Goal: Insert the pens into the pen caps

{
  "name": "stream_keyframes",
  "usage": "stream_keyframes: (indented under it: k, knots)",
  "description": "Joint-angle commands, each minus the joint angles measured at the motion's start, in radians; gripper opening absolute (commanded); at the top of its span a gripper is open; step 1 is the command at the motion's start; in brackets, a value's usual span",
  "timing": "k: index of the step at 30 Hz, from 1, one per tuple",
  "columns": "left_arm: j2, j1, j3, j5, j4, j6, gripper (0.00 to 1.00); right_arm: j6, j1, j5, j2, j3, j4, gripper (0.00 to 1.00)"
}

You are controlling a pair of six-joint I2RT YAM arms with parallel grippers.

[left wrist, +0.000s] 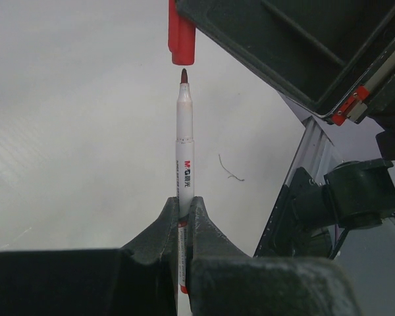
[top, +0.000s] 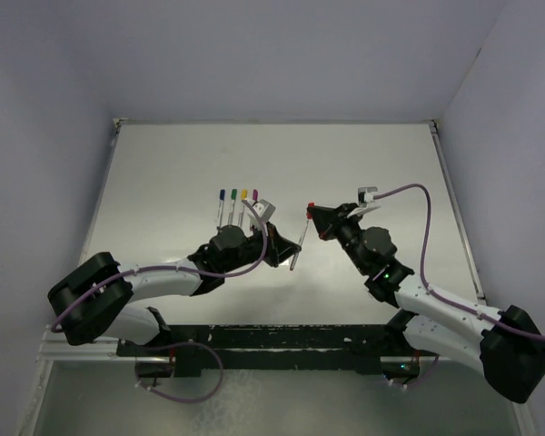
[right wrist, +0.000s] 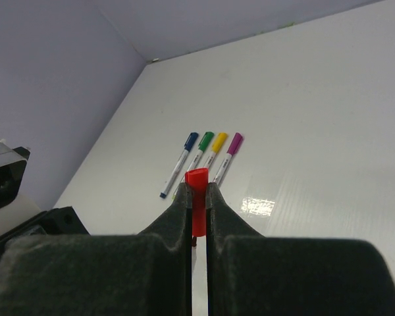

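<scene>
My left gripper (top: 289, 249) (left wrist: 183, 207) is shut on a grey-white pen (top: 293, 262) (left wrist: 184, 145) with a bare dark red tip. My right gripper (top: 314, 216) (right wrist: 197, 192) is shut on the red pen cap (top: 310, 208) (right wrist: 197, 178). In the left wrist view the red cap (left wrist: 182, 36) hangs in line with the pen tip, a small gap between them. Several more pens lie in a row on the table wearing blue (right wrist: 191, 139), green (right wrist: 207, 138), yellow (right wrist: 220, 140) and purple (right wrist: 235, 141) caps.
The row of capped pens (top: 238, 205) lies just behind my left wrist. The white table (top: 381, 163) is walled at the back and on both sides. A thin stray thread (left wrist: 229, 171) lies on the table surface near the arm mount.
</scene>
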Motion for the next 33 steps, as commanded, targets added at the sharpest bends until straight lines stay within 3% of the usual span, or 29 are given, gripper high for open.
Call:
stream_keyframes:
  k: [1, 33]
  knots:
    - [-0.031, -0.002, 0.001, -0.009, 0.084, -0.003, 0.0, 0.018, 0.009, -0.002, 0.005, 0.0, 0.076, 0.0]
    - [-0.01, -0.002, 0.027, -0.081, 0.119, 0.022, 0.0, 0.059, 0.035, -0.032, 0.035, 0.013, 0.06, 0.0]
